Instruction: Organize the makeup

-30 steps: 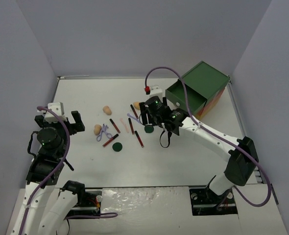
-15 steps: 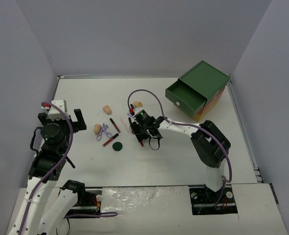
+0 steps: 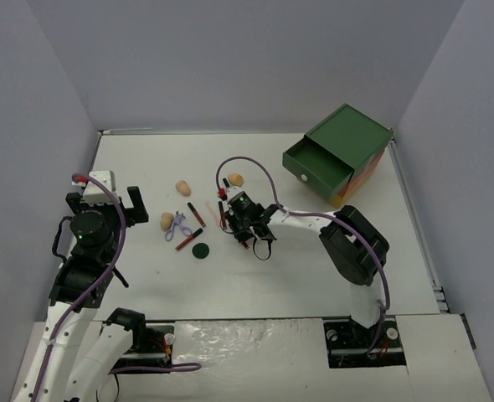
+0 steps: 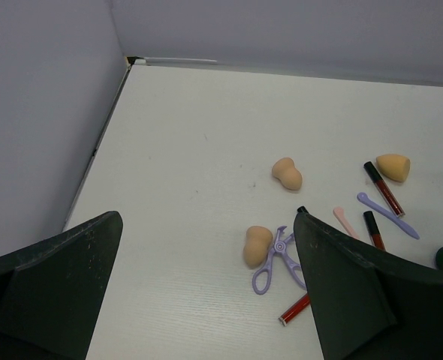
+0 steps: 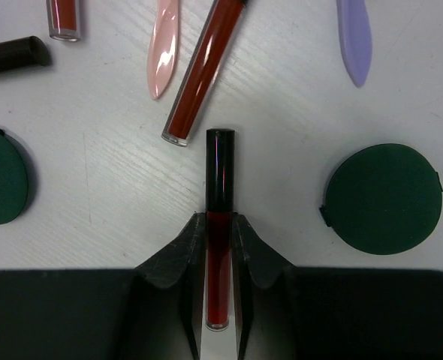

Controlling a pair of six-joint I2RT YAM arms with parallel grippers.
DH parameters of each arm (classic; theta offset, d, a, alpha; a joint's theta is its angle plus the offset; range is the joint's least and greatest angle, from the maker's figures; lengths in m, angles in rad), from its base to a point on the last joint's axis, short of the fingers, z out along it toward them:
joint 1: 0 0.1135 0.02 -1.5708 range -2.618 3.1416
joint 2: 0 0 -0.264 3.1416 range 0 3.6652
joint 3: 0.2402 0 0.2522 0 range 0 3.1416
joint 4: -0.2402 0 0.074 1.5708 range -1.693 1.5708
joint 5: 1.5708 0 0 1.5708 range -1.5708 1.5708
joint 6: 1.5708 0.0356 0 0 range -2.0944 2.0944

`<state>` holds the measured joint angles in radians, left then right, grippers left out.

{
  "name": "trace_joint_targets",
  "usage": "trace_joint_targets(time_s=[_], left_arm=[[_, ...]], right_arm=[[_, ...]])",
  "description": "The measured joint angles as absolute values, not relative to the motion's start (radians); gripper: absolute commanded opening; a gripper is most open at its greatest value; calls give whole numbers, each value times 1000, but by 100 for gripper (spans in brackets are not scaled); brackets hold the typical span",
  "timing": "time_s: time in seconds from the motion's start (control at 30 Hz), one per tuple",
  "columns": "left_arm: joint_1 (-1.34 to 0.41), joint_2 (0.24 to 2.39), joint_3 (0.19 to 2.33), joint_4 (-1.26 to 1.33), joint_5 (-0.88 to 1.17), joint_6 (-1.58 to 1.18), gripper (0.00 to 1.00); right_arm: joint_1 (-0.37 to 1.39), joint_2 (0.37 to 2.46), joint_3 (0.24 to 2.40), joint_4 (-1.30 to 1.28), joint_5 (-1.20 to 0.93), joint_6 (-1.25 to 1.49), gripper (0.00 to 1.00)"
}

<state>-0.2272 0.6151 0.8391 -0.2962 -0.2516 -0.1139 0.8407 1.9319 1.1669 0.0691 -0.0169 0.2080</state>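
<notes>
1. Makeup stick, dark red with a black cap (image 5: 219, 172): clamped lengthwise in the jaws of the right gripper (image 5: 220, 225), cap end pointing out, near the middle of the table (image 3: 314, 276).
2. Dark green discs, two: first disc (image 5: 383, 199) and second disc (image 5: 0, 184), flat on the table, one on each side of the held stick.
3. Loose sticks just beyond the cap: red tube (image 5: 204, 71), shorter red tube (image 5: 64, 16), pink stick (image 5: 164, 52), lilac stick (image 5: 354, 37).
4. Tan sponges, three: near sponge (image 4: 257, 245) just beside the lilac scissor-like tool (image 4: 278, 259); middle sponge (image 4: 287, 173) farther back; right sponge (image 4: 394, 166) beside a red tube.
5. Left gripper (image 4: 206, 300): jaws wide apart, over the left side of the table.
6. Drawer chest (image 3: 339, 155): far right of the table, green drawer pulled out.
</notes>
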Motion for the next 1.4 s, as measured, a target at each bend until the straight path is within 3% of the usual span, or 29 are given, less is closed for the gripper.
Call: trace_joint_targets(time_s=[0.27,0.4,0.6,0.77,0.9,0.97,1.17,1.27,1.4], left_arm=[[-227,615,839,-297,-249,-115,97],[-227,615,839,-298,-242,-116,97],[-227,617,839,-299,-236,-116,97],[-227,622,839,-301,-233,-116,97],[-227,622,839,-302,-232,-116,97],[-227,622,839,-302,-232,-116,97],[-227,622,839,-302,-225,-116,97],[-227,622,839,-302,-225,-117,97],[-227,622,839,-302,-225,-117,97]], right_arm=[[846,1816,1180,-101,68,173,0],[812,1676,1325,-204,160,99,0],[563,1510,1516,-222,216,-29,0],[410,1515,1564,-245,203,-107,1],[371,1580,1565,-275,166,-151,17],[364,1615,1565,-287,148,-168,34],[361,1639,1563,-313,109,-182,68],[368,1639,1568,-316,98,-167,79],[428,1639,1588,-317,129,-106,81]])
